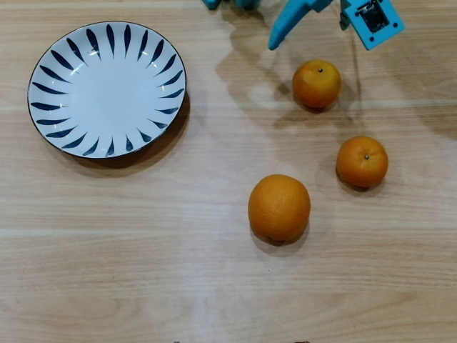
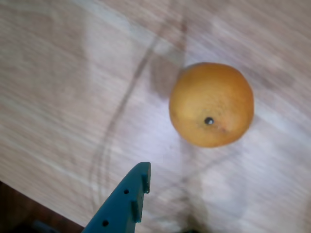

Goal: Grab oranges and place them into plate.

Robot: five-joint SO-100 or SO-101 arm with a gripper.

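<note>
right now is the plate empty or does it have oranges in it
Empty: the plate shows only bare white centre; all three oranges sit on the table.

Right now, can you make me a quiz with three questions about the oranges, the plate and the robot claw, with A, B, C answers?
1. Where is the plate in the overhead view?
A. upper left
B. lower right
C. under the oranges

2. How many oranges lie on the table?
A. one
B. three
C. five

3. What is the gripper doing?
A. squeezing an orange
B. holding the plate
C. holding nothing

Answers:
1. A, the plate sits upper left, apart from all the fruit.
2. B, two smaller ones, the top small orange and the right small orange, plus the big orange.
3. C, it hangs by the top small orange with its fingers apart, and the wrist view shows one finger clear of the fruit.
</note>
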